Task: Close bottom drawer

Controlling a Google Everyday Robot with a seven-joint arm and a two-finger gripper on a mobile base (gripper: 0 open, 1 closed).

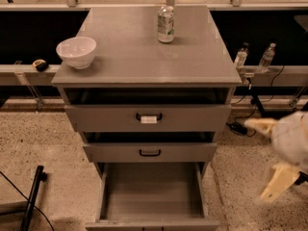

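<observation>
Cabinet (144,61): grey unit with three drawers, seen from above and in front.

1. The bottom drawer (151,191) sits at 6 o'clock in the view. It is pulled far out of the cabinet body, with its plain grey tray floor exposed. Its front panel meets the lower edge of the view, so its handle cannot be made out.
2. The middle drawer (150,152) is directly above, at 12 o'clock from the bottom drawer. It stands slightly out from the cabinet and has a black loop handle.
3. The top drawer (148,118) also stands slightly out. Its handle carries a white tag.
4. The gripper (260,160) is at 4 o'clock in the view, off the right side of the cabinet and above the speckled floor (43,138). It is blurred. Its two pale fingers (278,183) are spread wide and hold nothing. It is clear of all drawers.
5. On the cabinet top, a white bowl (76,51) stands at 10 o'clock and a drinks can (165,24) stands upright at 12 o'clock.
6. Two bottles (266,57) stand at 2 o'clock, to the right of the cabinet
</observation>
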